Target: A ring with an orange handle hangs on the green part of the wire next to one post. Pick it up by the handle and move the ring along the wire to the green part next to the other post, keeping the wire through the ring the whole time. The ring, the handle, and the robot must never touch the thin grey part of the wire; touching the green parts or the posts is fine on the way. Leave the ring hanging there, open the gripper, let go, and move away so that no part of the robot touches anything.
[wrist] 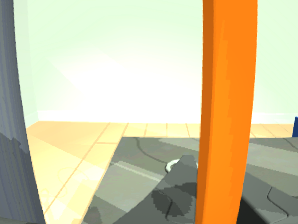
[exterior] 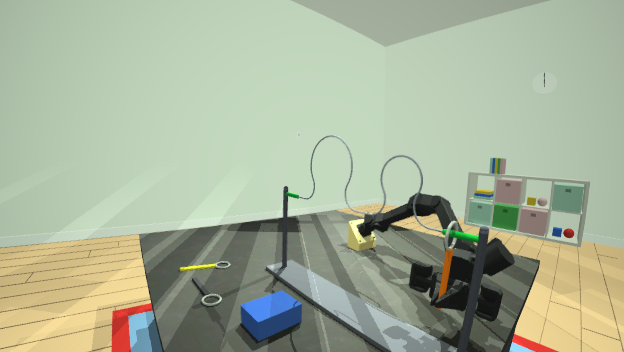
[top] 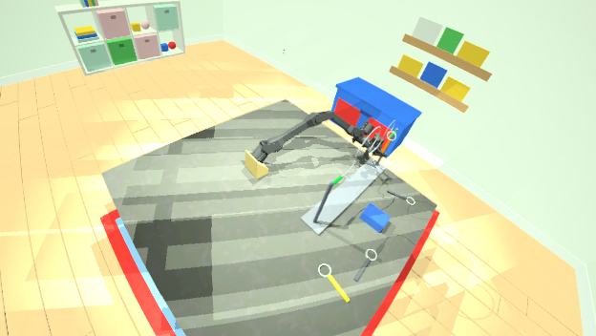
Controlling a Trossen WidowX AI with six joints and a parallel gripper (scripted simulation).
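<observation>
The ring hangs on the green part of the wire next to the near post, which also shows at the left edge of the wrist view. Its orange handle hangs straight down. My gripper is open around the lower part of the handle, just beside the post. The thin grey wire loops twice across to the other green part at the far post. Both posts stand on a grey base plate.
A blue block lies beside the base plate. A yellow-handled ring and two grey-handled rings lie loose on the mat. A blue cabinet stands right behind the gripper. The arm's yellow base is mid-mat.
</observation>
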